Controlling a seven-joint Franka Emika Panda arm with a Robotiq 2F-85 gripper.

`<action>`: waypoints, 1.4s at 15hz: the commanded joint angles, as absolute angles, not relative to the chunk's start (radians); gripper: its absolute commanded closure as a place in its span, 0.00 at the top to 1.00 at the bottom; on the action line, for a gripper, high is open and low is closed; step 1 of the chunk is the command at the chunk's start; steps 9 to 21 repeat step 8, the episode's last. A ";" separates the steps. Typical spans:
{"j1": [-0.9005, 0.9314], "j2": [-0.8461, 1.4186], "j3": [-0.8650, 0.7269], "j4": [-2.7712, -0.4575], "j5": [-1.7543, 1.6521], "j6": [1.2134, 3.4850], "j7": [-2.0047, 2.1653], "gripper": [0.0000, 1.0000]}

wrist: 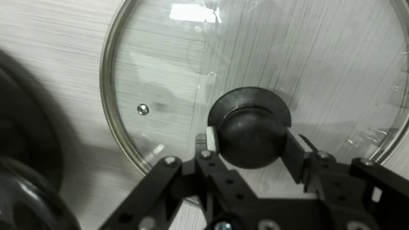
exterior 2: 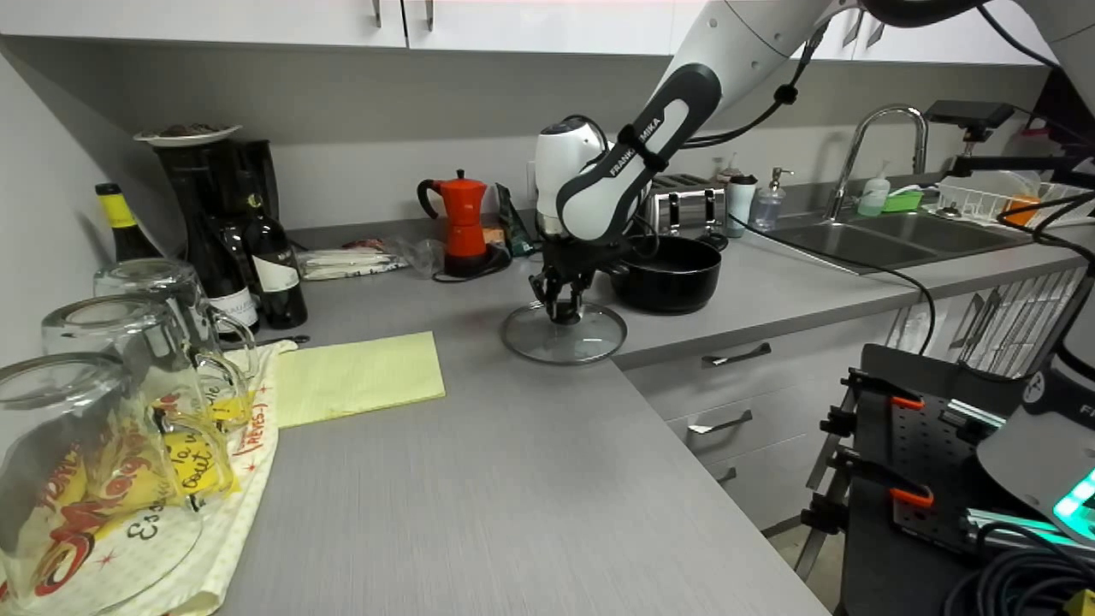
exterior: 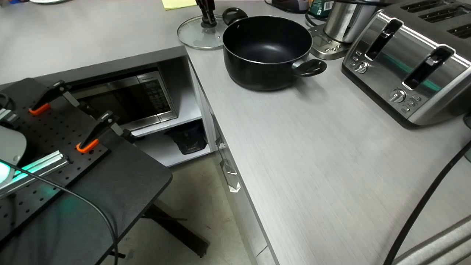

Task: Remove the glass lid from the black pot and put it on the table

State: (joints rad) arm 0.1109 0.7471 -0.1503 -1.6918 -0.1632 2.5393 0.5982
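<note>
I have the gripper (wrist: 251,140) clamped on the knob (wrist: 252,127) of the glass lid (exterior 2: 565,344); mid-frame in an exterior view, it sits on the table (exterior 2: 479,479), just left of the black pot (exterior 2: 671,281).

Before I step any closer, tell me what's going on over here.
A robot arm is handling a glass lid, with its gripper closed on the black knob. The lid is off the black pot, which stands open beside it on the table. The lid looks to be flat on the table too, though a slight gap underneath is hard to rule out. The gripper has not yet let go.
</note>
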 commanded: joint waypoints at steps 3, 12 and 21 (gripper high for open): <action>0.132 0.702 -0.168 -1.736 -0.139 2.600 0.580 0.95; 0.138 0.577 -0.160 -1.885 -0.142 2.733 0.543 1.00; 0.138 0.577 -0.160 -1.885 -0.142 2.733 0.543 1.00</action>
